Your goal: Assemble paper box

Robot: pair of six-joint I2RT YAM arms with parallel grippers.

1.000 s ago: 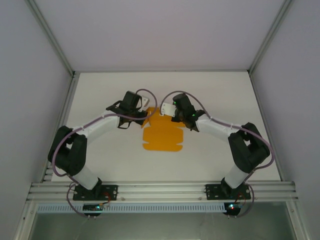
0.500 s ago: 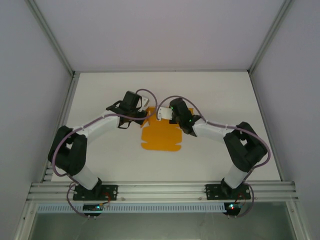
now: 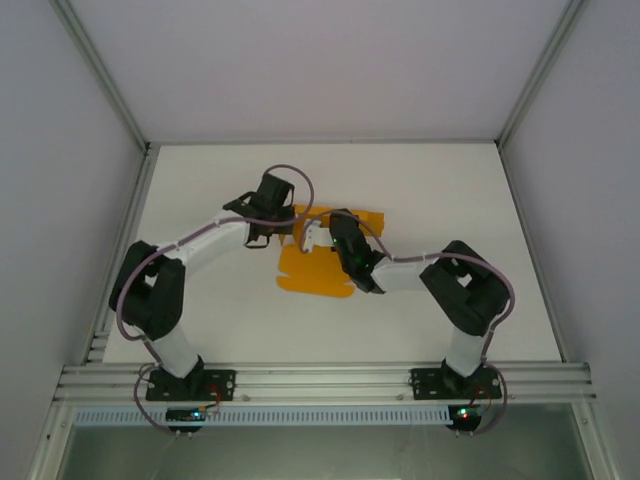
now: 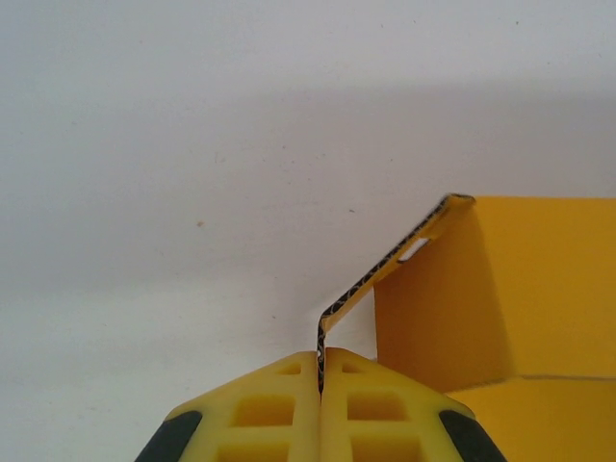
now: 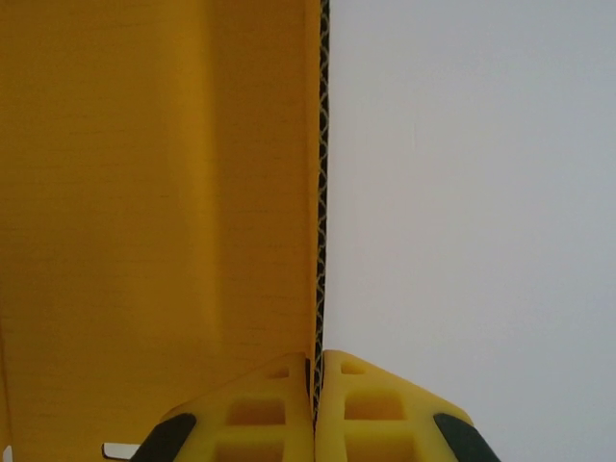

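Lying unfolded, orange paper box (image 3: 310, 272), flap (image 4: 395, 258) bent

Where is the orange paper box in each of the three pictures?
Top external: the paper box lies mid-table, between the two arms.
Left wrist: lower right, with a bent flap edge pinched in the left tool.
Right wrist: it covers the left half, its edge pinched in the right tool.
Shared landmark: the white table under the card.
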